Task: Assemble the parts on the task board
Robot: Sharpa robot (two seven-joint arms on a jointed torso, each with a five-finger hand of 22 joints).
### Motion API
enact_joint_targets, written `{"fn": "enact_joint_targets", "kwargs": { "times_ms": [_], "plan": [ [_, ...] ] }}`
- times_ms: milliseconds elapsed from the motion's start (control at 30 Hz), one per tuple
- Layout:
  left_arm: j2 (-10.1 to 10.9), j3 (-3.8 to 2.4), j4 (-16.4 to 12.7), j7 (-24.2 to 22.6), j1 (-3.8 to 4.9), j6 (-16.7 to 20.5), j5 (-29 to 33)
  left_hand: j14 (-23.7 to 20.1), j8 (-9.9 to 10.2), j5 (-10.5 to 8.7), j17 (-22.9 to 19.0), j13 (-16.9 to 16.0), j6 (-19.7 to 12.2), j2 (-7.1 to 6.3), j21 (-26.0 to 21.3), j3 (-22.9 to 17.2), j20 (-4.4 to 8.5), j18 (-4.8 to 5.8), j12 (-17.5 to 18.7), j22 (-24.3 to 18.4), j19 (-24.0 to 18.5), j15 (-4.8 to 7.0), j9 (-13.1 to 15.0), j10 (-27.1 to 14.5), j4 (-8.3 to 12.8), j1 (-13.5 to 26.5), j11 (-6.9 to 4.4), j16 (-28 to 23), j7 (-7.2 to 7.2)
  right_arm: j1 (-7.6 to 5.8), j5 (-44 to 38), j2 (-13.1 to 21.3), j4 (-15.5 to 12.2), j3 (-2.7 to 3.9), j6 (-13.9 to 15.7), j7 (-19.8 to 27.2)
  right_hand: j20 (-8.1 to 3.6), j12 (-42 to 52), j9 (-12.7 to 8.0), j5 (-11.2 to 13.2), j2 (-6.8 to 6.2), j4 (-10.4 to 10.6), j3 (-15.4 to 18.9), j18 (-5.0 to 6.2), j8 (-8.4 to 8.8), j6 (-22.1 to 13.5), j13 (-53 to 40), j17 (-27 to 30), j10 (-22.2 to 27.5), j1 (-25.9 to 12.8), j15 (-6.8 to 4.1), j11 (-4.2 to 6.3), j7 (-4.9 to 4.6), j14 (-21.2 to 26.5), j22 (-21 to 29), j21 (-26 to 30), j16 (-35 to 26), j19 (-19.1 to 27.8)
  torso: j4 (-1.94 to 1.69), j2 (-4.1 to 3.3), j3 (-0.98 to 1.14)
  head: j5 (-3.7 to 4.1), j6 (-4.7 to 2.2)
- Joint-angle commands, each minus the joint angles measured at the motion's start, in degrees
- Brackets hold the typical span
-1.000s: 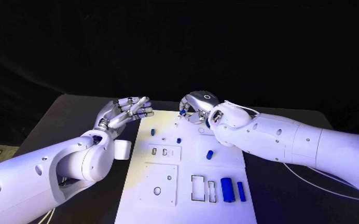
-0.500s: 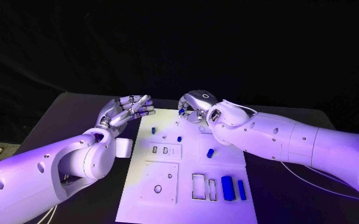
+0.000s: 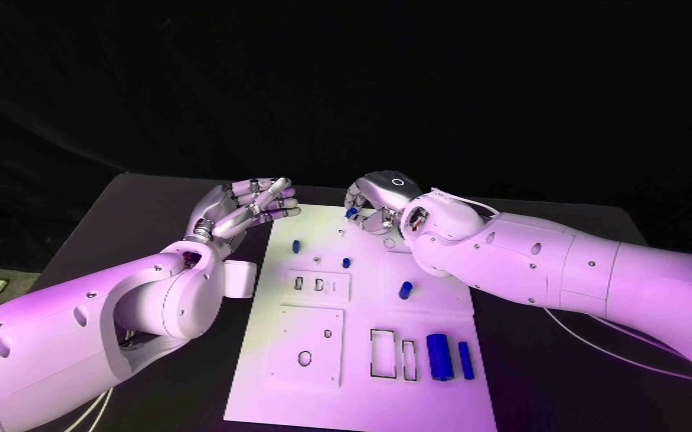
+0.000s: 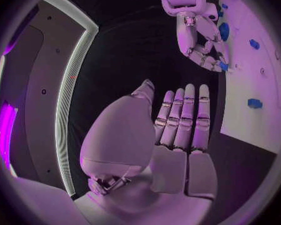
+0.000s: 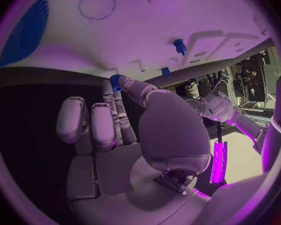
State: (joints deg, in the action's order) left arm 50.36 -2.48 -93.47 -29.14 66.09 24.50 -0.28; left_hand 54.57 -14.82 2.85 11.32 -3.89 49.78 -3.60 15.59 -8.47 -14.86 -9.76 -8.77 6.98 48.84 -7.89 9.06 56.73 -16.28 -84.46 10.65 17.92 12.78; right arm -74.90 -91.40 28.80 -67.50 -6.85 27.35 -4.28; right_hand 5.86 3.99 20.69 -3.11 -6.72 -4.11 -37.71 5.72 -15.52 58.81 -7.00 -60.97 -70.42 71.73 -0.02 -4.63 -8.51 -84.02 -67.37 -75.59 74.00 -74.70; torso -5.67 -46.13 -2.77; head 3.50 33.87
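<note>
The white task board lies in the middle of the table. My right hand hovers over the board's far edge and pinches a small blue part between thumb and a finger; the right wrist view shows the same part at the fingertips of that hand. My left hand floats just off the board's far left corner, fingers apart and holding nothing. In the left wrist view its flat fingers point toward the right hand and its blue part.
Small blue parts lie on the board's middle. Two longer blue parts lie by rectangular slots near the front right. The white block beside the board's left edge is part of my left arm's wrist.
The whole head picture has shifted slightly. Both hands stay about where they were, and the right hand still pinches the blue part.
</note>
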Motion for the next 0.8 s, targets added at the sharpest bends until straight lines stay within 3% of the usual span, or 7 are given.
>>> {"fn": "enact_joint_targets", "kwargs": {
  "times_ms": [33, 633, 800],
  "plan": [
    [-0.1, -0.06, -0.1, -0.2, 0.09, -0.9, 0.1, 0.3, 0.2, 0.02, 0.0, 0.1, 0.2, -0.13, 0.0, -0.3, -0.1, -0.79, 0.4, -0.1, 0.4, -0.27, -0.1, 0.3, 0.0, -0.2, -0.02, -0.2, 1.03, 0.03, -0.2, -0.1, -0.1, 0.0, -1.3, -0.1, 0.19, 0.2, 0.1, -0.2, -0.05, 0.1, -0.1, -0.61, -0.43, 0.1, -0.1, 0.0, -0.1, 0.2, 0.0, 0.12, 0.19, -0.9, 0.1, -0.1, 0.4, 0.0, -0.08, 0.04, -0.03, 0.09, 0.01],
    [-0.1, -0.07, -0.2, 0.0, 0.12, -1.0, 0.1, 0.3, 0.2, 0.02, 0.1, 0.1, 0.1, -0.14, 0.0, -0.3, -0.11, -0.79, 0.4, -0.1, 0.4, -0.28, -0.1, 0.3, 0.0, -0.2, -0.01, -0.3, 1.04, 0.2, -0.2, -1.8, 1.7, -0.04, -2.0, -1.3, 0.71, -0.5, 0.6, -0.1, -0.94, 0.6, -0.3, -0.34, 0.15, -1.8, 0.2, 1.4, 2.2, -0.5, 0.61, -0.63, -0.5, -0.4, 0.9, 0.7, 0.0, 1.0, -0.13, -0.05, -0.07, -0.08, 0.38],
    [-0.1, -0.07, -0.2, 0.1, 0.13, -1.1, 0.1, 0.3, 0.2, 0.02, 0.1, 0.1, 0.1, -0.14, 0.0, -0.3, -0.11, -0.79, 0.4, -0.1, 0.4, -0.28, -0.1, 0.3, 0.0, -0.2, -0.01, -0.3, 1.04, 0.25, -0.3, -2.0, 2.0, -0.08, -2.0, -1.1, 1.49, -0.6, 0.4, -0.3, -2.57, 0.8, -0.3, 0.35, 1.66, -4.6, 1.2, 4.3, 6.5, -1.3, 1.68, -1.87, -1.9, 0.6, 4.1, 3.1, -1.5, 3.6, -0.01, -0.04, -0.06, -0.15, 0.46]
  ]
}}
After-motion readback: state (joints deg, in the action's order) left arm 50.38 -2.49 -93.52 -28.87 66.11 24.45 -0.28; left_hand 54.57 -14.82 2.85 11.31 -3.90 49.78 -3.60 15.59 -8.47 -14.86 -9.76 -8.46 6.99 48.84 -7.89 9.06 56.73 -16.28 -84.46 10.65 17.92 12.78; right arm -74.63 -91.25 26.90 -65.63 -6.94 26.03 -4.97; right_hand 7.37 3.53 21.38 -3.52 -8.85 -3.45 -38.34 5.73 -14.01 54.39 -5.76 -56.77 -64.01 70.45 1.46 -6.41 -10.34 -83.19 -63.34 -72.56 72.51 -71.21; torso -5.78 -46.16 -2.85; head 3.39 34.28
